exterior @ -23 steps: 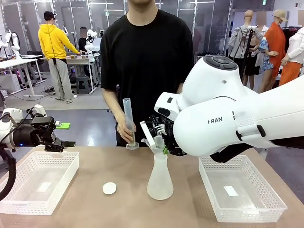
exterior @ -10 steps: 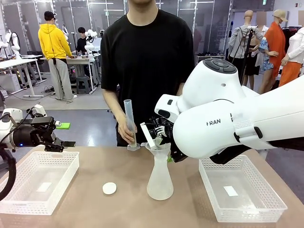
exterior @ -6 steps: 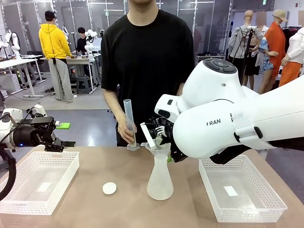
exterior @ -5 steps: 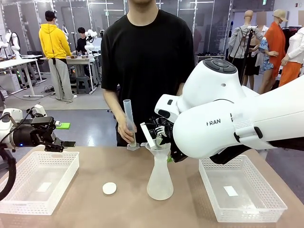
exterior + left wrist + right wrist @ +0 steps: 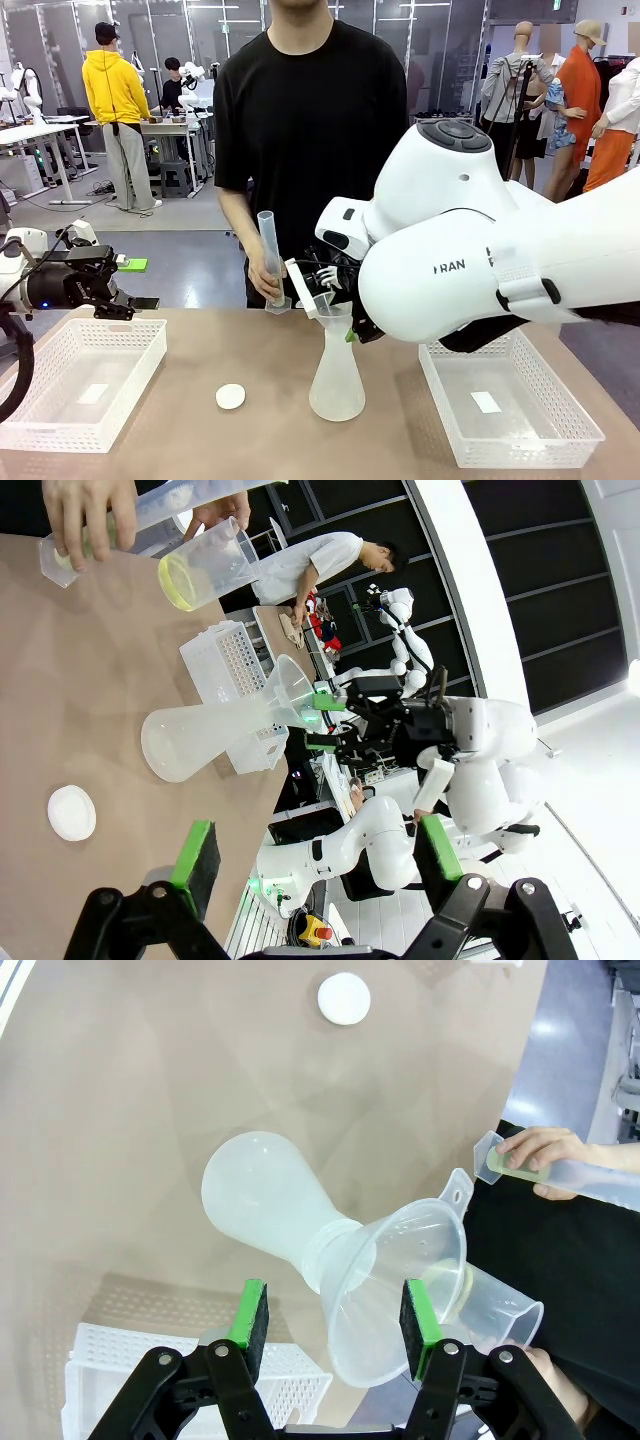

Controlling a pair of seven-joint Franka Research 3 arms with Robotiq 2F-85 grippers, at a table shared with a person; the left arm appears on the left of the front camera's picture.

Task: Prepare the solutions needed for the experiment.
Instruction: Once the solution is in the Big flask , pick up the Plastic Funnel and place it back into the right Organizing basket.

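Solution: a shallow layer of pale yellow-green liquid [image 5: 178,583] is sitting in the bottom of a clear beaker [image 5: 225,560], raised above the table [image 5: 200,445] just beyond the funnel's rim, on the person's side.
Beaker: a hand [image 5: 535,1372] is holding it close to upright.
Funnel: the clear funnel [image 5: 400,1280] is standing in the neck of a frosted conical flask [image 5: 336,375] at mid-table.
Right gripper: the right gripper [image 5: 337,1328] is hovering over the funnel with its green pads spread apart, pinching nothing.
Left gripper: the left gripper [image 5: 318,858] is waiting with its jaws wide and empty, above the far edge of the left tray [image 5: 60,435].
Cylinder: the person's other hand [image 5: 268,285] is gripping a tall graduated cylinder [image 5: 267,235], slightly tilted, its foot low at the table's far edge, left of the flask; whether it is touching the table cannot be told.
Disc: a small white disc [image 5: 230,396] is lying on the table between the left tray and the flask.
Right tray: a white mesh tray [image 5: 520,450] is sitting to the right of the flask.
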